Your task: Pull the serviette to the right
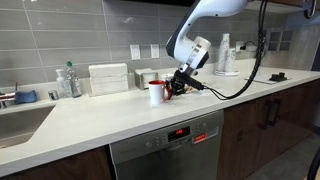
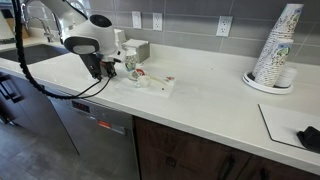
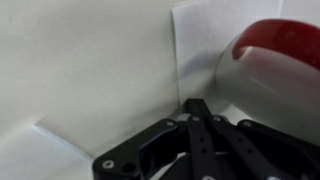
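The white serviette (image 3: 200, 35) lies flat on the pale counter, and it also shows in an exterior view (image 2: 152, 84). A white cup with a red rim (image 3: 268, 55) stands on or right by it, and shows in both exterior views (image 1: 156, 92) (image 2: 129, 65). My gripper (image 3: 195, 104) is down at the counter, its fingers pressed together at the serviette's near edge, next to the cup. It shows low over the counter in both exterior views (image 1: 178, 84) (image 2: 101, 70). Whether paper sits between the tips is hard to see.
A sink (image 1: 18, 118) lies at one end of the counter, with bottles (image 1: 68, 80) and a white box (image 1: 108, 78) by the wall. A stack of paper cups on a plate (image 2: 274, 55) stands further along. A dishwasher (image 1: 166, 150) is below the counter edge.
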Available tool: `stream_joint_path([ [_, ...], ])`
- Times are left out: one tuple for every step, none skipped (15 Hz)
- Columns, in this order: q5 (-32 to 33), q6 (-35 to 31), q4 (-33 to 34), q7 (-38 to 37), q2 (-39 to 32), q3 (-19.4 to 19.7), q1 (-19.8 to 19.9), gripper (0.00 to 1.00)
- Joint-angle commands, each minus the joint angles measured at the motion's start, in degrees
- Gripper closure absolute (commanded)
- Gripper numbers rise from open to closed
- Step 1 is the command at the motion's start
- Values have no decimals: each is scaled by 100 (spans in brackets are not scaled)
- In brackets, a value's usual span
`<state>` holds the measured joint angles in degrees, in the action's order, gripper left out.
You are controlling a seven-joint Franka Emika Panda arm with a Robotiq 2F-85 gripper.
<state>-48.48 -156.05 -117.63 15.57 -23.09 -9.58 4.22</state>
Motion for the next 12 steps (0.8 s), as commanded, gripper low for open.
stream_joint_path([
  [-615,355,-85,803,74,-260,435,100],
  [-873,483,-50,1067,81,-338,562,100],
  [-1145,618,-25,1341,89,-404,683,100],
  [-1354,783,-11,1560,105,-428,792,100],
  [-1515,924,2,1739,111,-435,878,100],
  [-1663,1159,11,1893,160,-169,733,100],
  [-1675,1317,-3,1958,197,-51,721,100],
  [-1668,1488,-24,2008,252,81,698,100],
  [-1525,1646,-59,1961,338,223,655,100],
  [-1306,1897,-111,1863,508,361,623,100],
  [-1118,2082,-131,1764,609,481,586,100],
  [-802,2257,-155,1620,782,619,528,100],
])
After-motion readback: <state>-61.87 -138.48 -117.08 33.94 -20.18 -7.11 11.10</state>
